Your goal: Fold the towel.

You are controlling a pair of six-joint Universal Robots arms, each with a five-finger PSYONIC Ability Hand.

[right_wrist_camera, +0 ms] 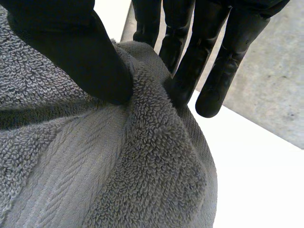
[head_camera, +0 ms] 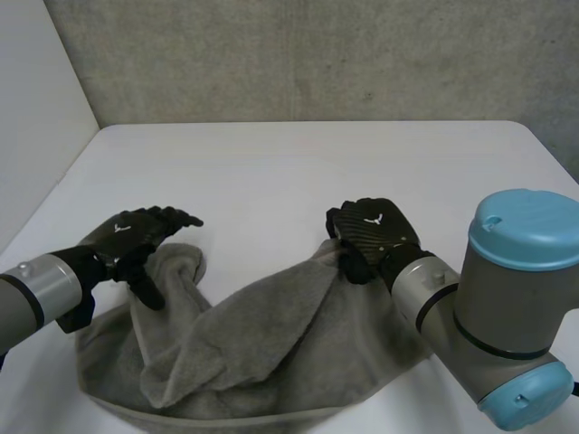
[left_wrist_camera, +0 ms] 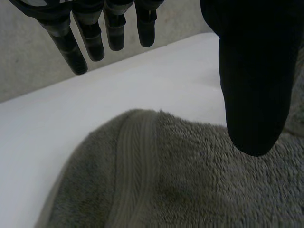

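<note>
Loosely bunched, a grey terry-cloth towel (head_camera: 271,344) is spread along the near edge of the smooth white table (head_camera: 289,172), between the two arms. Its pile is looped and nubbly. A flat ribbed woven band (left_wrist_camera: 133,166) is seen running across it near one rounded, folded-over end.

The black left hand (head_camera: 127,235) is held over the towel's left end, where the cloth is humped into a soft mound. In the left wrist view its fingers (left_wrist_camera: 90,42) are stretched out straight and slightly spread, and the thumb (left_wrist_camera: 251,71) is held well apart from them. The towel (left_wrist_camera: 166,180) lies under the palm and nothing is gripped. Whether the thumb tip touches the pile cannot be told.

The black right hand (head_camera: 373,226) is placed at the towel's right far corner, which is drawn up into a peak above the rest of the cloth. In the right wrist view the thumb (right_wrist_camera: 85,61) is pressed into the pile against the curled fingers (right_wrist_camera: 190,71), so a thick fold of the towel (right_wrist_camera: 118,166) is pinched between them, with the ribbed band falling away below the pinch. From that corner the cloth drapes down in broad creases toward the table (right_wrist_camera: 256,166).

A rough grey concrete wall (head_camera: 317,54) is seen behind the table's far edge.
</note>
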